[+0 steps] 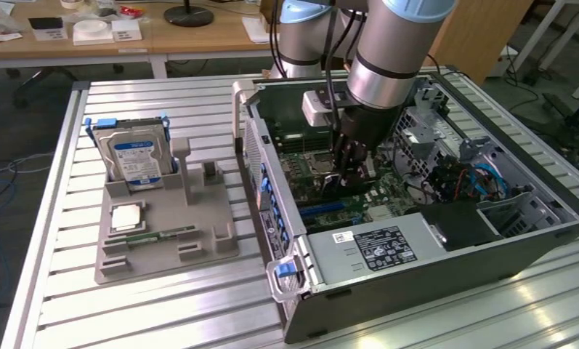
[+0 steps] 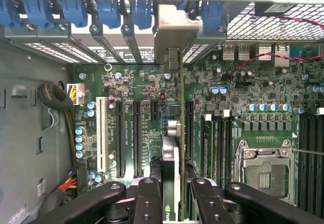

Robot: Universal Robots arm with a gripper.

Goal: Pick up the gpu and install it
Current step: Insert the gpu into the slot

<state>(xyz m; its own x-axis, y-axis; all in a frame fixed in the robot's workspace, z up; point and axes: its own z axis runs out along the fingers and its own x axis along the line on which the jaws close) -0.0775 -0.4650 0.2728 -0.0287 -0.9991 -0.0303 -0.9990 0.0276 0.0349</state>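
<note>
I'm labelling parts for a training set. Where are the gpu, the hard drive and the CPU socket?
gpu (image 2: 171,171): wrist view, on the card's grey body.
hard drive (image 1: 137,158): exterior view, on its blue label.
CPU socket (image 2: 263,172): wrist view, on its middle.

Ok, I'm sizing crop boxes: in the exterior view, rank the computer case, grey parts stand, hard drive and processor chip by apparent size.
1. computer case
2. grey parts stand
3. hard drive
4. processor chip
Each gap is plain, so camera nearness changes nothing.
</note>
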